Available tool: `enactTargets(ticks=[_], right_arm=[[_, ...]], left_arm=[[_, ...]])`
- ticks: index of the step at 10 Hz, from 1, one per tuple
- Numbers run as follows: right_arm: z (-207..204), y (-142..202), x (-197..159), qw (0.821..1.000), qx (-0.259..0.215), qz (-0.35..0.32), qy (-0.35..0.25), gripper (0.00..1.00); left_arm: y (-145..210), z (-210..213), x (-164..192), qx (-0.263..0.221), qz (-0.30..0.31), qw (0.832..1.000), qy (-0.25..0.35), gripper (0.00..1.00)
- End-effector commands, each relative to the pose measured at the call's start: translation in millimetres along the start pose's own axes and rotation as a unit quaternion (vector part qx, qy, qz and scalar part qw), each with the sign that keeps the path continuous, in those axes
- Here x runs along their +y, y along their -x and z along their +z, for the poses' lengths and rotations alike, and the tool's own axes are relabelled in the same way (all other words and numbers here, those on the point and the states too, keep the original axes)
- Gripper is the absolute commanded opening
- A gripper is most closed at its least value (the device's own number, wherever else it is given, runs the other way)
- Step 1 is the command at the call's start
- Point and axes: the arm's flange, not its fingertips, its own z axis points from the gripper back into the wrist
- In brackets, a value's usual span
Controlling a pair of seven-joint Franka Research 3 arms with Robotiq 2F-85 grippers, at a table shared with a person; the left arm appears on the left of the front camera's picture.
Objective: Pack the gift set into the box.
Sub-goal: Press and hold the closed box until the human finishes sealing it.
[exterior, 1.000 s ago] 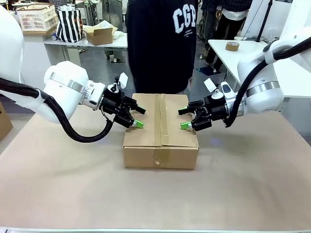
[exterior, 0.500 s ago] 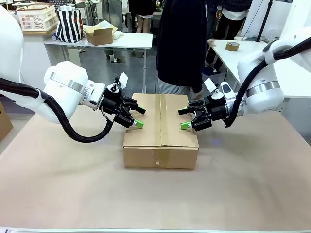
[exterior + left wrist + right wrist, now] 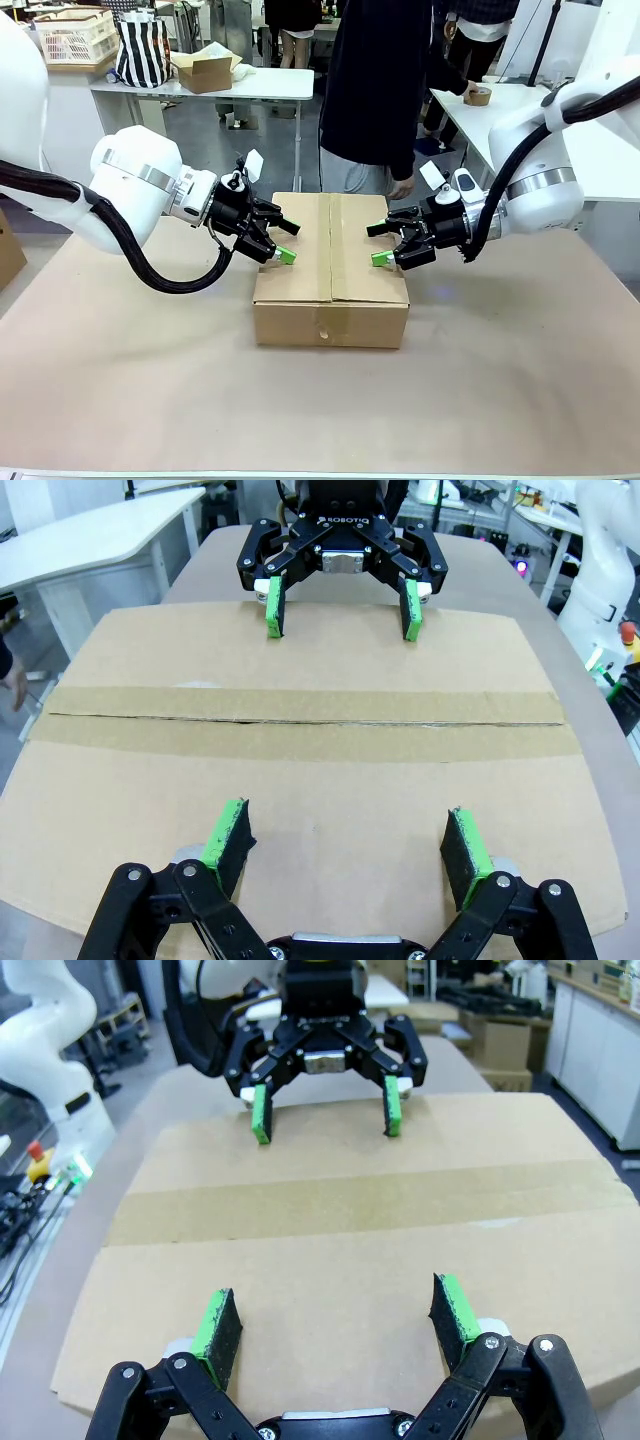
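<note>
The box [image 3: 331,262] is a plain brown carton at the table's middle, its top flaps folded shut with a seam down the centre [image 3: 300,720]. My left gripper [image 3: 284,240] hovers open over the box's left flap, and my right gripper [image 3: 379,243] hovers open over the right flap. Nothing sits between either pair of green pads. In the left wrist view my own gripper [image 3: 345,845] faces the right gripper [image 3: 340,608] across the box top. From the right wrist, that arm's gripper [image 3: 335,1328] looks over the box [image 3: 340,1260] at the left gripper [image 3: 324,1115]. The gift set is out of view.
A person in a dark top [image 3: 375,90] stands at the far side, one hand [image 3: 403,187] hanging just behind the box and the other reaching toward a tape roll [image 3: 478,95] on the right side table. A smaller open carton [image 3: 205,70] sits on a back table.
Both arms have stayed still. The person has turned and stepped to the right, reaching an arm out toward the tape roll on the side table.
</note>
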Motion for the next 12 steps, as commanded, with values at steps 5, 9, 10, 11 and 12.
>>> enactTargets(ticks=[5,9,10,11,12], right_arm=[[-0.1,3.0,0.2,1.0,0.003,-0.002,0.001,1.0],[-0.1,3.0,0.2,1.0,0.003,-0.002,0.001,1.0],[-0.1,3.0,0.2,1.0,0.003,-0.002,0.001,1.0],[-0.1,3.0,0.2,1.0,0.003,-0.002,0.001,1.0],[-0.1,3.0,0.2,1.0,0.003,-0.002,0.001,1.0]], left_arm=[[5.3,-1.2,-0.5,0.002,0.0,1.0,0.001,1.0],[5.3,-1.2,-0.5,0.002,0.0,1.0,0.001,1.0],[5.3,-1.2,-0.5,0.002,0.0,1.0,0.001,1.0],[5.3,-1.2,-0.5,0.002,0.0,1.0,0.001,1.0],[5.3,-1.2,-0.5,0.002,0.0,1.0,0.001,1.0]])
